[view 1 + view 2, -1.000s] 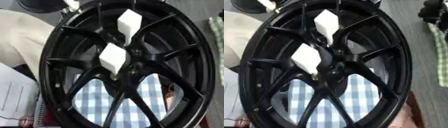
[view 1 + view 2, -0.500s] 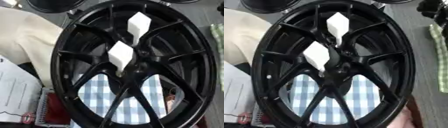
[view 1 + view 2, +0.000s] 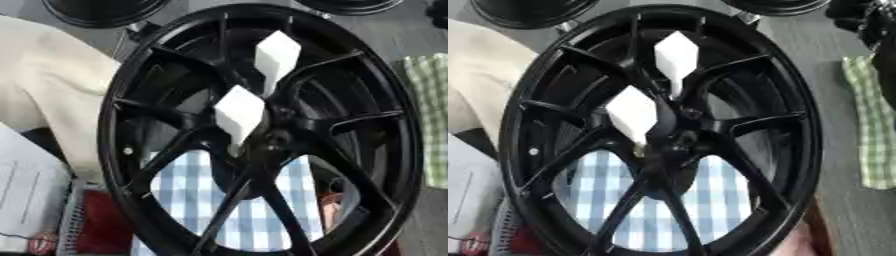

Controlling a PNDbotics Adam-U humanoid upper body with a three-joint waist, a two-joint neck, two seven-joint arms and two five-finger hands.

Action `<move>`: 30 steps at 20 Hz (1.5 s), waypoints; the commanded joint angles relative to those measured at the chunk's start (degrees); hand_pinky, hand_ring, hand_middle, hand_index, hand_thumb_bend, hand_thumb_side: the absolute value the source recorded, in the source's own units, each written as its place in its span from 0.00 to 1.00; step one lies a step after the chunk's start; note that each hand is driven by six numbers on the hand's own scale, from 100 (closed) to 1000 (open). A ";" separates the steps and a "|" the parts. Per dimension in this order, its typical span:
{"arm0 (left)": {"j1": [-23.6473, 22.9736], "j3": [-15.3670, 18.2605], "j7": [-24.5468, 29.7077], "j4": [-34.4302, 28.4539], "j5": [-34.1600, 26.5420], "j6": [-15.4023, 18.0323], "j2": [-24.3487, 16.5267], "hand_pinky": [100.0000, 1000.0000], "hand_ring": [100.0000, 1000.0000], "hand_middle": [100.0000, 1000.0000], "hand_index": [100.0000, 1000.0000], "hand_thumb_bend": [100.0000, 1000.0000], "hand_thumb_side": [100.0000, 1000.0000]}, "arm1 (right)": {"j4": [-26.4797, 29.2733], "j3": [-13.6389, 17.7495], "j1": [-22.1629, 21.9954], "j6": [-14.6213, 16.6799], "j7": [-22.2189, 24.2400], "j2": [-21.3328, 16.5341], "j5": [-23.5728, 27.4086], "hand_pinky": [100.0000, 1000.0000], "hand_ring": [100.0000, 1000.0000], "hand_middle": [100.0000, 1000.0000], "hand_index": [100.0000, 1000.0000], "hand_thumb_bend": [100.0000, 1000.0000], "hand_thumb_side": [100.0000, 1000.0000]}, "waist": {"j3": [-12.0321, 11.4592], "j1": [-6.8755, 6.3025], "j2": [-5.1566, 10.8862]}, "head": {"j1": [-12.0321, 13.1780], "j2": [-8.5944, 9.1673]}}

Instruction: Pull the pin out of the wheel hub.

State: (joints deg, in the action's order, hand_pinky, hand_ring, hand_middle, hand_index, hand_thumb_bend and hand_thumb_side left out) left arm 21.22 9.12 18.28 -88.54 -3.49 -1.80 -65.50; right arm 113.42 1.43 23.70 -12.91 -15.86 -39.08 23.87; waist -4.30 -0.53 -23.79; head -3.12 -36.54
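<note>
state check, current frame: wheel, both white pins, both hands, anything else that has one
Wheel: black, standing tilted, fills the view.
Lower white pin: still seated at the hub, block head sticking out.
Upper white pin: seated just above the hub, head out.
Blue checked cloth: flat, behind the spokes.
Green checked cloth: flat, at right.
Left hand: not in view.
Right hand: partly in view at the top right edge.

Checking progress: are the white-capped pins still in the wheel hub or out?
Still in: both white-capped pins stand at the black wheel's centre; only the right hand is partly visible.
</note>
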 commanded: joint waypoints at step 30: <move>-2.31 2.09 -41.62 -21.15 -18.18 -3.45 18.71 0.79 0.69 0.63 0.78 0.11 0.70 | 1.17 1.56 1.69 1.73 -0.48 -1.01 1.13 0.85 0.71 0.58 0.65 0.00 0.64 | -0.75 1.36 3.22 | -0.06 0.22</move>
State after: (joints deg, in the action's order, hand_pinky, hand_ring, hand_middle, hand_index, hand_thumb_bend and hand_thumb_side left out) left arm 18.62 11.01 -21.28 -106.56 -21.39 -4.73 -47.33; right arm 113.42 2.14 24.72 -11.54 -16.32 -38.57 24.81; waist -5.00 1.01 -22.29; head -3.16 -36.20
